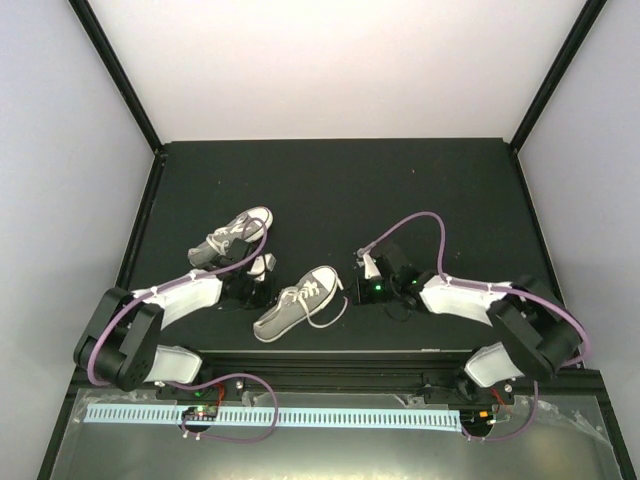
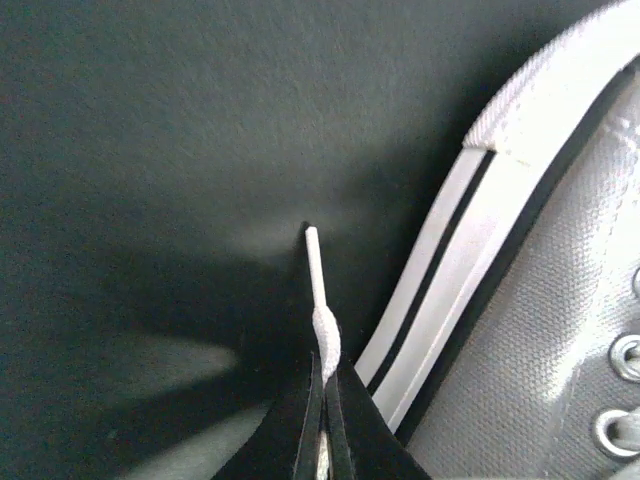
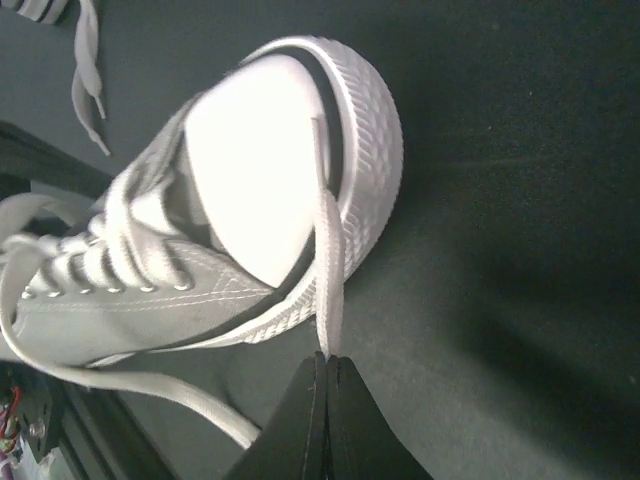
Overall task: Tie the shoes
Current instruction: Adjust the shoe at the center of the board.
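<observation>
Two grey sneakers with white toe caps lie on the black mat: one further back on the left point(image 1: 238, 238), one near the front centre point(image 1: 297, 303). My left gripper point(image 1: 262, 270) sits between them. In the left wrist view it point(image 2: 325, 362) is shut on the end of a white lace point(image 2: 318, 285), whose tip sticks out above the mat, with a shoe's striped sole point(image 2: 470, 270) just to the right. My right gripper point(image 1: 366, 268) is right of the near shoe. In the right wrist view it point(image 3: 328, 358) is shut on a white lace point(image 3: 328, 270) that runs over that shoe's toe cap point(image 3: 262, 165).
A loose loop of lace point(image 1: 330, 315) lies beside the near shoe. The far shoe's laces point(image 3: 85, 70) trail on the mat. The mat's raised front edge point(image 1: 330, 355) runs just behind the arm bases. Light walls enclose the sides and back.
</observation>
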You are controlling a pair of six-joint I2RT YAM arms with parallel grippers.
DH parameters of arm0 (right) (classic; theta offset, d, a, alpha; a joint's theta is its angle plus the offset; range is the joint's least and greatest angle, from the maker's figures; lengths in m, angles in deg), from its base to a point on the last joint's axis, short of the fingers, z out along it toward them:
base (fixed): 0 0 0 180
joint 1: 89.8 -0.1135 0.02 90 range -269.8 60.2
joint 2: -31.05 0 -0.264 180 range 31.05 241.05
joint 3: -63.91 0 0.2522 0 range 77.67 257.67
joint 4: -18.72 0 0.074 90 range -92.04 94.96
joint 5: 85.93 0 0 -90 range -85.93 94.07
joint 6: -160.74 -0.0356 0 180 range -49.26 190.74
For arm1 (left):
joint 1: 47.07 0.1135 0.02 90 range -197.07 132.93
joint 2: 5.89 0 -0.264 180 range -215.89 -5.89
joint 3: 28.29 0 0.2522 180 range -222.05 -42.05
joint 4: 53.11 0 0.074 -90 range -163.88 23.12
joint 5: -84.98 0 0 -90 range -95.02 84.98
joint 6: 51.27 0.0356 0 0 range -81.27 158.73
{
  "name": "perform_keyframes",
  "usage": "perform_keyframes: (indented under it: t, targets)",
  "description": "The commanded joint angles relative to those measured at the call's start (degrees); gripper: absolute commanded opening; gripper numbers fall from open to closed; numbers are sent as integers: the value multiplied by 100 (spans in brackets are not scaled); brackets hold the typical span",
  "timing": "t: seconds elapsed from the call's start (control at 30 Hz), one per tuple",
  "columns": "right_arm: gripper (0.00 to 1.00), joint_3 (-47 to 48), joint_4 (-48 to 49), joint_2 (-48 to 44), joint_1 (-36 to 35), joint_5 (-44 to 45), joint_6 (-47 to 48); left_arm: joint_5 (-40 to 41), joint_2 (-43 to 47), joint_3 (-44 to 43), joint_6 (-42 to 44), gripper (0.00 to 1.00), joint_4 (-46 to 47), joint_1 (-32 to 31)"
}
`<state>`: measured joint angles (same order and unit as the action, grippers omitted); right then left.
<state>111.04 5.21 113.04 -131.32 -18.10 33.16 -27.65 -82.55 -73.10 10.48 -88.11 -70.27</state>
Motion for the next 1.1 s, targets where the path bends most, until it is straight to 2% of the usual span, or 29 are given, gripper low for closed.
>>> perform_keyframes:
  t: [0.0,0.13,0.37,0.6,0.87,1.07]
  targets:
    - [2,204,634,434,-55,-189,-227,-556,-244,201,-297,2,524,-269]
    - [2,458,689,768,-66,-195,-176,-1012,-450,195,-613,1,1010,-636]
    - [2,896,138,795,-52,272,137,-1078,-789,-250,-940,2,1361,-1263]
    - [1,506,-224,165,-57,824,149,-194,-589,-453,-721,2,1017,-1197]
    - [2,-205,20,-180,-50,621,-87,-351,-658,-499,-812,2,1276,-1105]
    - [2,-208,-696,-1074,-45,1393,48,276,-106,-578,-533,1,722,-970]
